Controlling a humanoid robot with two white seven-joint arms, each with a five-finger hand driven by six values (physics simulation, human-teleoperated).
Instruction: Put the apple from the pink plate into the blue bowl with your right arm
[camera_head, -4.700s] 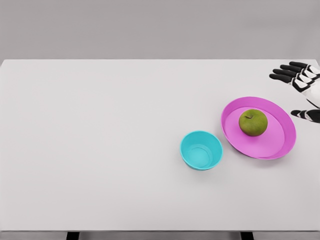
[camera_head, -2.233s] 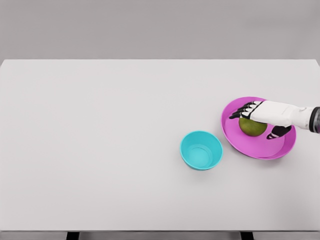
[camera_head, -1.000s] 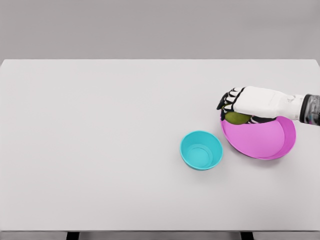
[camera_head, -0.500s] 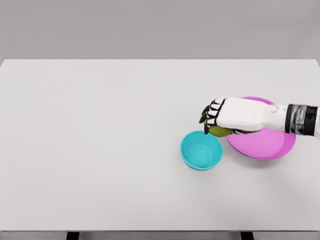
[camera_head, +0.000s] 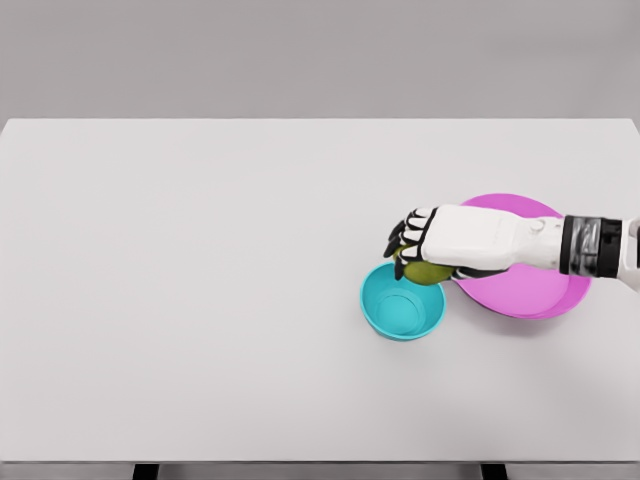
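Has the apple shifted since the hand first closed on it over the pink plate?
Yes. The apple, held in the right hand, has travelled left off the pink plate and now hangs over the blue bowl's right rim.

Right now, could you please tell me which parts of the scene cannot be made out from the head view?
- Apple: mostly covered by the right hand; only a green sliver shows beneath it.
- Pink plate: a band across its middle is hidden behind the hand and forearm.
- Blue bowl: its upper right rim is overlapped by the apple and fingers.
- Whether the apple touches the bowl: a single view cannot settle it.
- Left arm: out of frame.
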